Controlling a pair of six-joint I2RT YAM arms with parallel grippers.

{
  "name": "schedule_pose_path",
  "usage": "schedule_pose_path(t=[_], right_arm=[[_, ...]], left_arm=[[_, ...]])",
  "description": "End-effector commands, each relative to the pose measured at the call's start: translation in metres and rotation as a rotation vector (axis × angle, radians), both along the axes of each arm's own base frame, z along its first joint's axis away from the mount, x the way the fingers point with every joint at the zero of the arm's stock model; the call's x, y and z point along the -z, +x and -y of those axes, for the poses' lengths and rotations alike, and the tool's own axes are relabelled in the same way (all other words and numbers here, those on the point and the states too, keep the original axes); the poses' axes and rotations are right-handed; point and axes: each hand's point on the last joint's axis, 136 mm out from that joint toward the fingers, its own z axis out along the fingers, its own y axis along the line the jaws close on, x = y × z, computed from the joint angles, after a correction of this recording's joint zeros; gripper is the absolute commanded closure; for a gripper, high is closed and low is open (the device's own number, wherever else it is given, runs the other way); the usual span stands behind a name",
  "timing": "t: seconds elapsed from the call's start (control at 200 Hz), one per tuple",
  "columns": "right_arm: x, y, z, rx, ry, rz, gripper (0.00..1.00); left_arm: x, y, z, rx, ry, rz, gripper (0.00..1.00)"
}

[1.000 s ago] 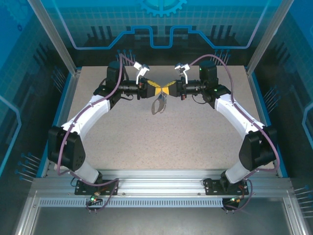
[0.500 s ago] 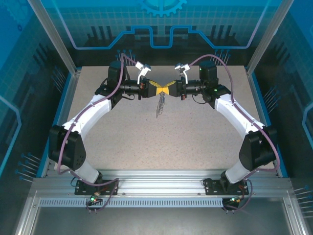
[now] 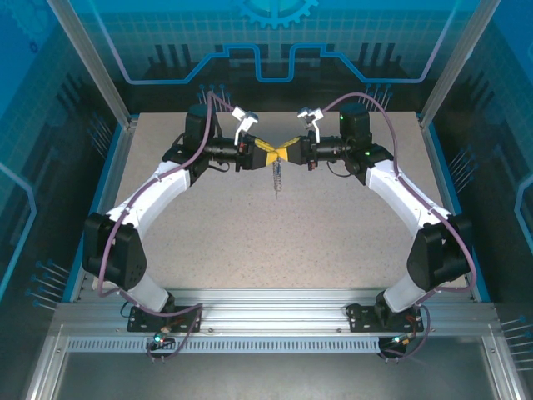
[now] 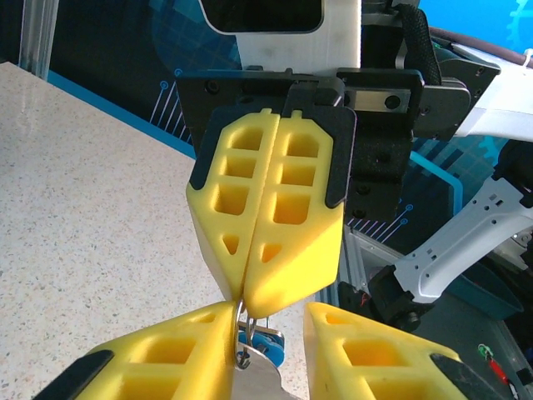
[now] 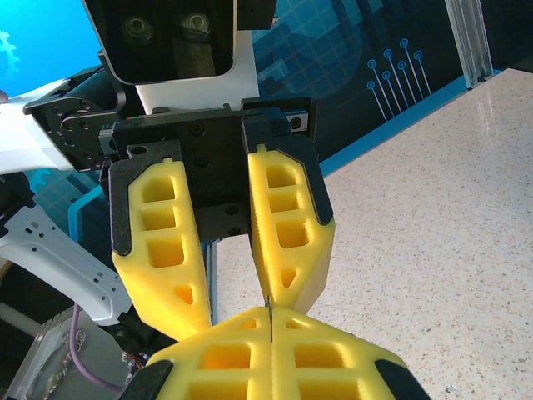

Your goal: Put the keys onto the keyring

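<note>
A handover of the keyring from right gripper to left seems to be underway above the desk (image 3: 250,242): right jaws are pinching shut on the hanging keyring (image 3: 276,178), left jaws are standing part-open around the key (image 4: 270,339), likely closing next before the right ones let go.

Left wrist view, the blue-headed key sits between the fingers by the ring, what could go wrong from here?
The left gripper has its yellow fingers apart around the small silver key with the blue plastic head, so the key may slip and drop to the speckled table. The right gripper pinches the thin silver ring of the dark loop-strap keyring only at its fingertips; a sideways push during the handover could twist it loose.
</note>
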Motion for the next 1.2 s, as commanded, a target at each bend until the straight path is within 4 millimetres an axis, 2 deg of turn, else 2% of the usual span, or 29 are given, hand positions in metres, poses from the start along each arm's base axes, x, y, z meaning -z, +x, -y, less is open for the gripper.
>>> schedule_pose_path(t=[0.0,0.5,0.58,0.695,0.78,0.885,1.07,1.135,1.19,1.195], right_arm=[[-0.012,-0.003,0.007,0.012,0.011,0.045,1.0],[-0.01,-0.003,0.006,0.008,0.012,0.038,1.0],[-0.014,-0.001,0.008,0.022,0.017,0.038,1.0],[-0.027,0.002,0.019,0.084,0.044,0.054,0.71],[-0.036,0.002,0.033,0.147,0.062,0.072,0.6],[-0.038,0.0,0.046,0.238,0.076,0.081,0.56],[-0.014,0.0,0.068,0.484,0.068,0.069,0.53],[-0.002,-0.003,0.07,0.533,0.06,0.068,0.52],[-0.006,-0.006,0.069,0.556,0.082,0.106,0.52],[-0.001,-0.006,0.069,0.556,0.076,0.099,0.52]], left_arm=[[-0.017,-0.013,0.003,0.05,-0.019,0.045,0.74],[-0.022,-0.01,0.004,0.045,-0.036,0.062,1.0],[-0.022,-0.008,0.004,0.037,-0.045,0.059,1.0],[-0.022,-0.003,0.002,-0.006,-0.056,0.072,1.0],[-0.024,0.002,-0.002,-0.046,-0.08,0.083,1.0],[-0.028,0.006,-0.004,-0.087,-0.097,0.082,1.0],[-0.034,0.012,-0.009,-0.163,-0.134,0.062,1.0],[-0.035,0.011,-0.011,-0.177,-0.15,0.053,1.0],[-0.036,0.008,-0.012,-0.182,-0.165,0.05,1.0],[-0.036,0.009,-0.012,-0.182,-0.165,0.05,1.0]])
